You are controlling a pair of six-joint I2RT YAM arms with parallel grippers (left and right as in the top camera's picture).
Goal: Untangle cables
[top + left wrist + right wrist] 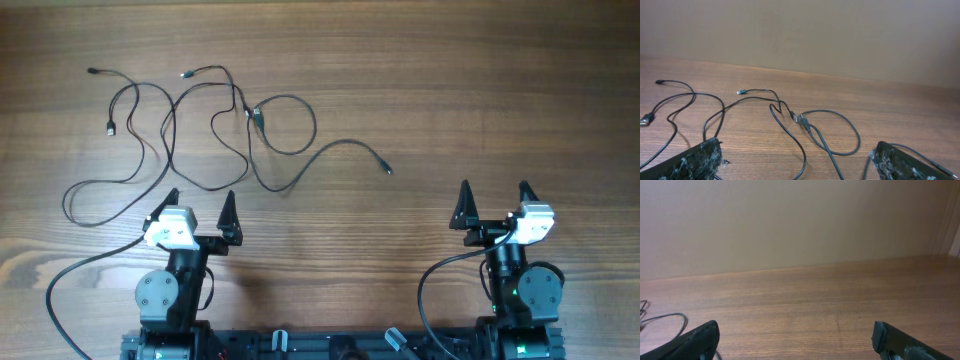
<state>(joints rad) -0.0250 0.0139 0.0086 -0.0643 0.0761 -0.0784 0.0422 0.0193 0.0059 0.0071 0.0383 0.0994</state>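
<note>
On the desk, far left: cables — crossed midway; our left pincer and right pincer gape wide, empty — we should grip beside that crossing.

Overhead cam looks straight down on the brown wood-grain table. Left wrist cam sits low, close to the tabletop, facing the beige wall; shares the thin black cables with overhead. Right wrist cam: same low pose, cable loop just at left edge.
</note>
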